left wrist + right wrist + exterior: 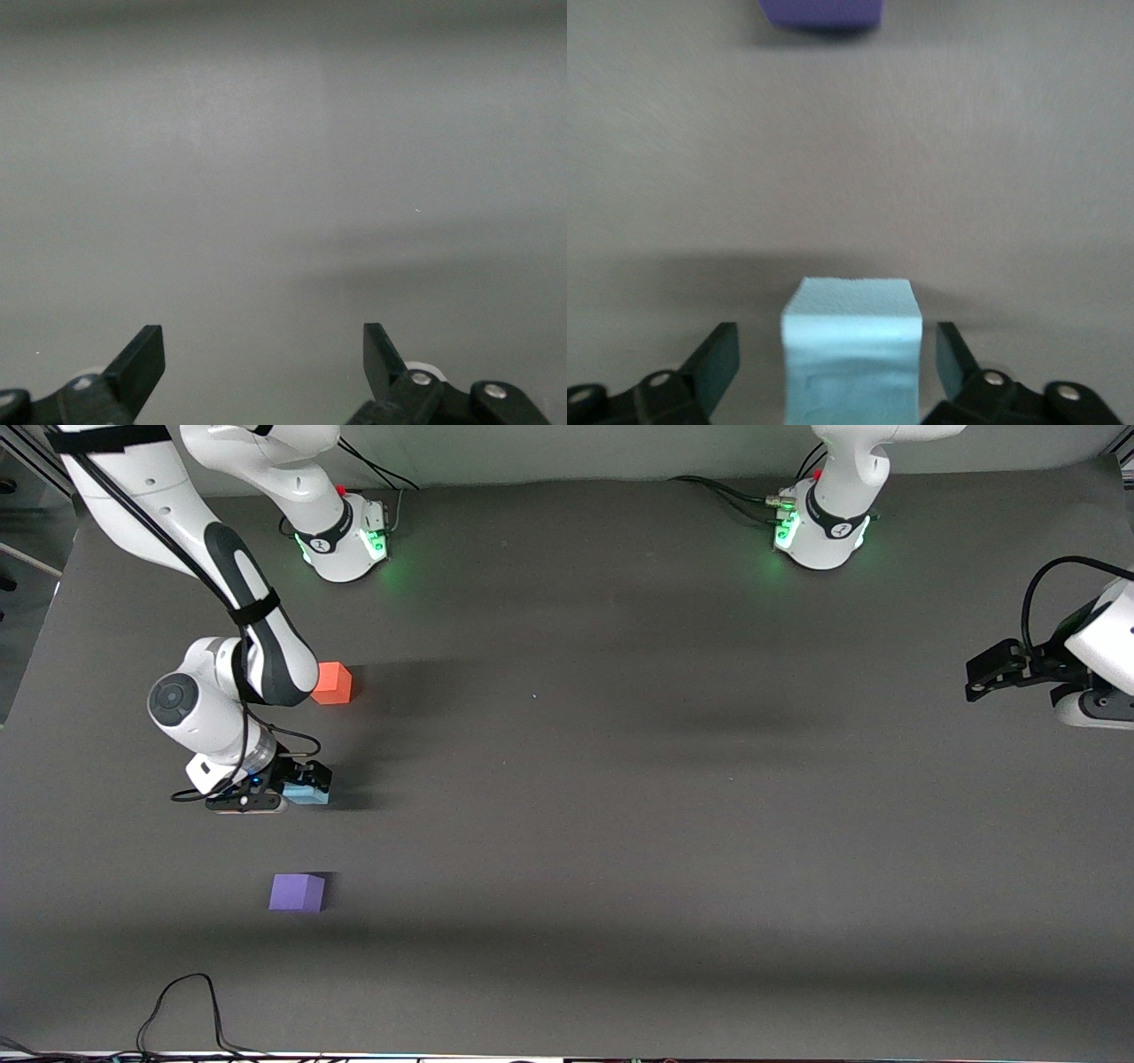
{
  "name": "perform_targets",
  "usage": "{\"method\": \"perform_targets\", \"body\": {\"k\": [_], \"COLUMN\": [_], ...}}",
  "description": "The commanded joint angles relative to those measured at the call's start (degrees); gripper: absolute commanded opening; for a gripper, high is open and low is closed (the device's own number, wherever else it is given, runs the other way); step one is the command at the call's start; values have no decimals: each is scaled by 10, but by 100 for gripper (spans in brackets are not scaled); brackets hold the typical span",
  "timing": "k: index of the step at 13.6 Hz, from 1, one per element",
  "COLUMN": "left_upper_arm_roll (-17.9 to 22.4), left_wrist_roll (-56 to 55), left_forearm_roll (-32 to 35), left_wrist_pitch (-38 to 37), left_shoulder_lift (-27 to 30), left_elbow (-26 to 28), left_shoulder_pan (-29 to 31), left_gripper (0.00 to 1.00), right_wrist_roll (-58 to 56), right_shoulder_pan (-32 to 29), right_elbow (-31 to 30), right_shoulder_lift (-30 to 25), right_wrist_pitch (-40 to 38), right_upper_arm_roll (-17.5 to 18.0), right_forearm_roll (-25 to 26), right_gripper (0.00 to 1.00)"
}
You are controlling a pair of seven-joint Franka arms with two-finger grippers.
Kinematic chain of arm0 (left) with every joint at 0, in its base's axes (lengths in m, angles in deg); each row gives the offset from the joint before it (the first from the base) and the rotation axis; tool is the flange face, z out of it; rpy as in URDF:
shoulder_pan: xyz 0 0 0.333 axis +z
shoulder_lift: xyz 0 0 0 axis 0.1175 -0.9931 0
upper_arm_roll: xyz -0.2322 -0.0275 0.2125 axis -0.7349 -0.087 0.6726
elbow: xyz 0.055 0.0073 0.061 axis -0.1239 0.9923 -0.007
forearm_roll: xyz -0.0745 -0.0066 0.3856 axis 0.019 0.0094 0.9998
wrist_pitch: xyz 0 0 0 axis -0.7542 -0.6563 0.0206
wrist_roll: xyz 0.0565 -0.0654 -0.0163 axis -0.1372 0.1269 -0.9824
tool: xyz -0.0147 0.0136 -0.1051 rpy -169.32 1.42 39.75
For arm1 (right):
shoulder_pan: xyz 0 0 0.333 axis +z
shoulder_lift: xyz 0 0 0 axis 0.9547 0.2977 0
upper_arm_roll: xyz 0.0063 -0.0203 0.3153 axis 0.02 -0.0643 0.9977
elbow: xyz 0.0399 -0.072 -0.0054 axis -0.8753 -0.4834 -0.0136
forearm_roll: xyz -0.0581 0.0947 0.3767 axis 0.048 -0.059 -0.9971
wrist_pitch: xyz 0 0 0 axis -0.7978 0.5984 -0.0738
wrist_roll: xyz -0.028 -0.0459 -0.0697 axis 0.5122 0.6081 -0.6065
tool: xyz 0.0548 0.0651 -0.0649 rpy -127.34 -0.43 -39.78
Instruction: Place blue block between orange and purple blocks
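The purple block [297, 892] lies nearest the front camera, on the dark grey desk [620, 824], toward the right arm's end. It sits clear of the right tool, on the camera side of it; in the right wrist view only its edge [822, 13] shows, well apart from the fingers.

Farther from the camera, the right tool [292, 786] is a little above the desk surface with the blue block [307, 790] between its fingers. In the right wrist view the tool [833, 367] stands spread: the two black fingertips [718, 354] flank the blue block [850, 354] with a strip of desk showing on each side, so the fingers are apart from the cube and not pressing it. The block appears to rest on the desk, upright, casting a soft shadow.

Farther again, the orange block [333, 683] sits on the desk just beside the right arm's forearm, on the base side of the right tool. The blue block thus lies between the orange and purple ones, roughly in line with them.

The left tool [992, 669] waits above the left arm's end of the desk, well apart from all three cubes. The left wrist view shows its fingers [142, 359] spread wide, with only bare desk [283, 177] between them.
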Motion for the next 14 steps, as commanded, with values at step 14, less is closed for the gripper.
{"method": "perform_targets", "body": {"k": [14], "left_upper_arm_roll": [-1], "left_wrist_roll": [2], "left_forearm_roll": [-10], "left_wrist_pitch": [6], "left_shoulder_lift": [7], "left_elbow": [6], "left_shoulder_pan": [4], "left_gripper": [100], "right_wrist_roll": [10], "right_shoulder_pan": [5], "right_elbow": [192], "right_shoulder_lift": [-305], "right_wrist_pitch": [-517], "right_upper_arm_roll": [2], "right_forearm_roll": [46], "right_gripper": [100]}}
